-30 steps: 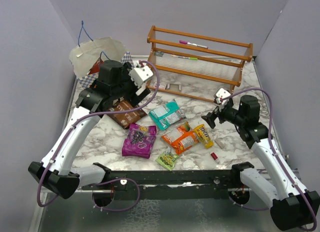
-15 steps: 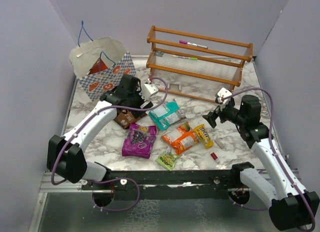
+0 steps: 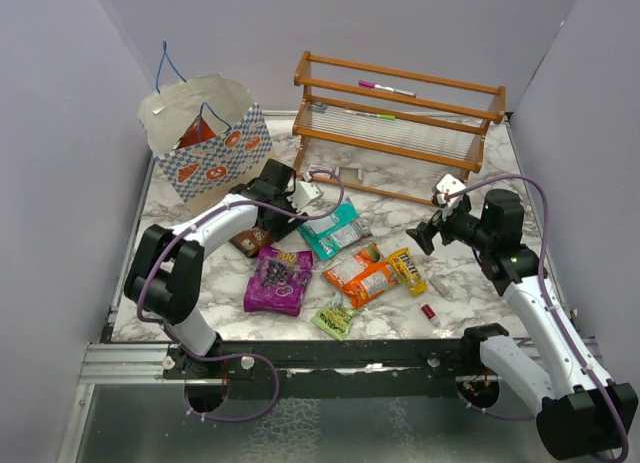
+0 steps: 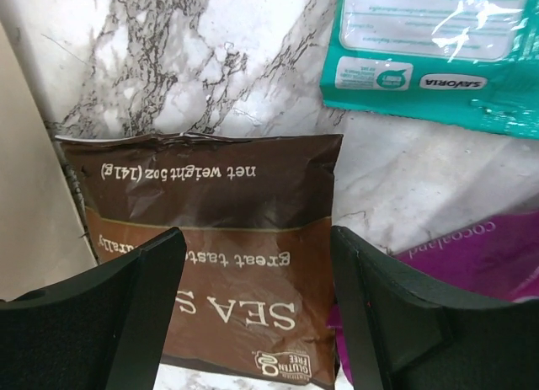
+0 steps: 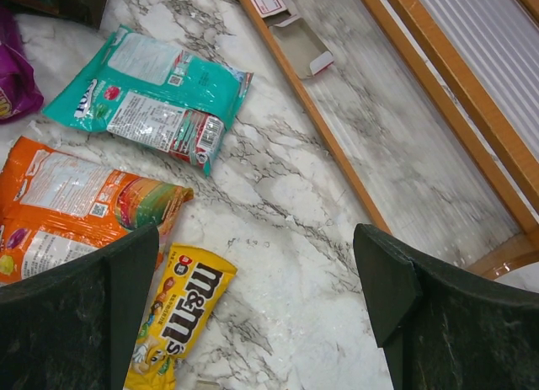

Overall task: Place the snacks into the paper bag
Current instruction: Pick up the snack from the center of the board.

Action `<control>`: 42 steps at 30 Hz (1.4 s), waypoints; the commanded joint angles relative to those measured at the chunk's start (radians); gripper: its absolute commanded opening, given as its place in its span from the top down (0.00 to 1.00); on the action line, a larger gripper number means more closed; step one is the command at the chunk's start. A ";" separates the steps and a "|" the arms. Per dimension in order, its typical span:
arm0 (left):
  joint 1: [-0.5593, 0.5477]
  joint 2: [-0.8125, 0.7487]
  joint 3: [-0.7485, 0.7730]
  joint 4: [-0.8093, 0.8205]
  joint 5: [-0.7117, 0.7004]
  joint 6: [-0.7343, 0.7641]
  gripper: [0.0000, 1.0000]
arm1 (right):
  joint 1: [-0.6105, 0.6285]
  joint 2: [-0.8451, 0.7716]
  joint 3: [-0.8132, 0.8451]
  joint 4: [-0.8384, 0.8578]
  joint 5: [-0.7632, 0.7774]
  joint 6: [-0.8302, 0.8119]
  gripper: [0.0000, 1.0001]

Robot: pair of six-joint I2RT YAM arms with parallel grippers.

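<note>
Fingers [image 4: 126, 297] of left gripper [image 4: 253, 247] held apart over brown packet [image 4: 210, 188], readied for pinch, unclamped; right gripper [image 5: 257, 272] held wide, nothing between; paper bag [image 3: 205, 153] stood well beyond left fingers, mouth open for drop

White arm shells [image 3: 215, 223], black joints [image 3: 498, 215], purple cables [image 3: 543, 245], seemingly matte black gripper fingers [image 4: 109, 323]

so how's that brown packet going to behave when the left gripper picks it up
Probably floppy: the brown packet is a flat film pouch with a crimped, wrinkled top edge, so it may sag from the left gripper. Likely light, being so thin. Its smooth film could slip, and lying flat on the marble table it offers little edge to pinch.
</note>
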 commanded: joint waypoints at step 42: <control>-0.006 -0.213 0.178 -0.175 0.097 0.030 1.00 | -0.012 -0.001 -0.006 0.000 -0.034 -0.023 0.01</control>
